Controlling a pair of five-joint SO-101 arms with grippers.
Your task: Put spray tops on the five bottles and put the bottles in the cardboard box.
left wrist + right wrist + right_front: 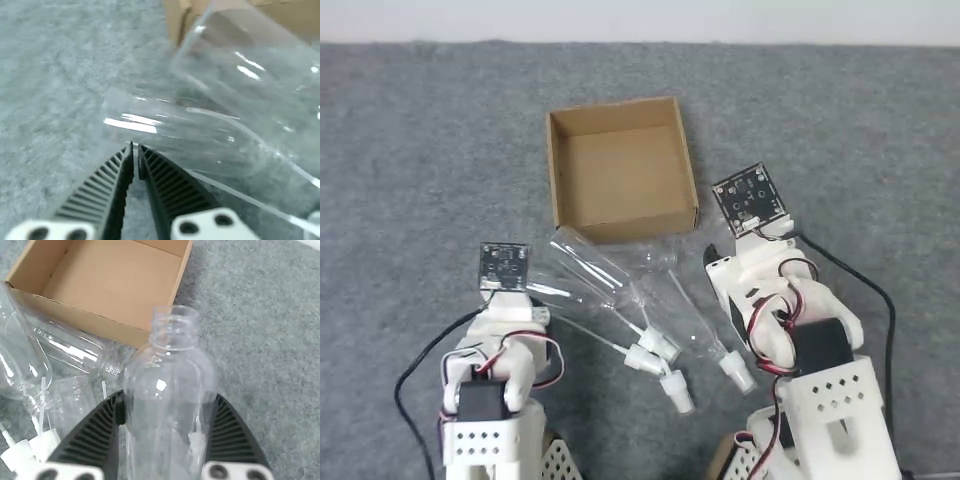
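The desk [410, 140] is covered with grey cloth of short, rough, matt pile. The cardboard box [625, 228] is made of plain brown board, matt and smooth. Just beside the box, the bottles [582, 262] are seen to be of clear, glossy plastic streaked with highlights, and their spray tops [657, 348] of opaque white plastic with thin translucent tubes. The bottle [170, 385] gripped by the right fingers [95, 432] is of the same smooth clear plastic. These fingers are moulded in black matt plastic, ribbed inside. The arm housings [485, 440] are of matt white plastic.

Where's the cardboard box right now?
In the high view, the cardboard box sits open on the grey table's far middle, just behind the pile of clear bottles.
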